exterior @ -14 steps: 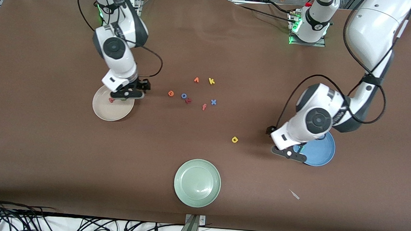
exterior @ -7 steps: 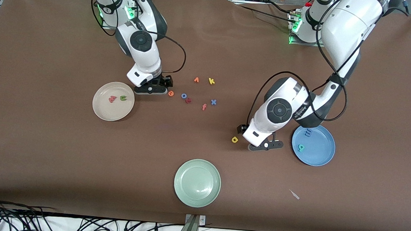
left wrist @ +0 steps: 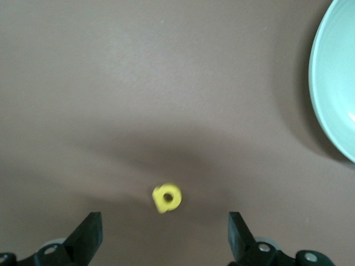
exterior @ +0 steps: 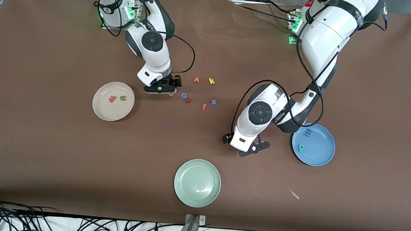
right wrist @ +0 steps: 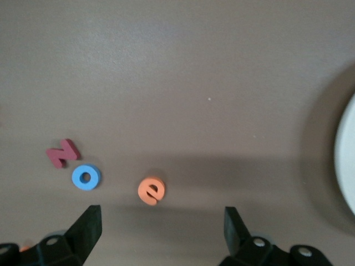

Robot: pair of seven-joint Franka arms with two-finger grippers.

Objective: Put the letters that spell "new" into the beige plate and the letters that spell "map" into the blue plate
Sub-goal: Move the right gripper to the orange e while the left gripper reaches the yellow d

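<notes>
The beige plate (exterior: 109,111) holds the salmon w (exterior: 112,99) and green n (exterior: 123,97). In the blue plate (exterior: 319,153) lie the blue m (exterior: 308,133) and teal p (exterior: 300,147). My right gripper (exterior: 160,90) hangs open over the orange e (right wrist: 151,190), which lies just ahead of the jaws' gap in the right wrist view, with the fingers (right wrist: 89,224) wide apart. My left gripper (exterior: 252,148) is open over the yellow a (left wrist: 167,198), which lies on the table ahead of the spread fingertips (left wrist: 89,238) and is hidden under the hand in the front view.
Loose letters lie mid-table: blue o (exterior: 184,96), a dark red letter (exterior: 188,100), salmon f (exterior: 204,107), blue x (exterior: 213,102), orange v (exterior: 196,80), yellow k (exterior: 211,81). A pale green plate (exterior: 197,183) sits nearer the front camera. A small scrap (exterior: 294,194) lies near the blue plate.
The right gripper left the beige plate and moved over the orange e. The left gripper left the blue plate and moved over the yellow a. The n and p now show in their plates.
</notes>
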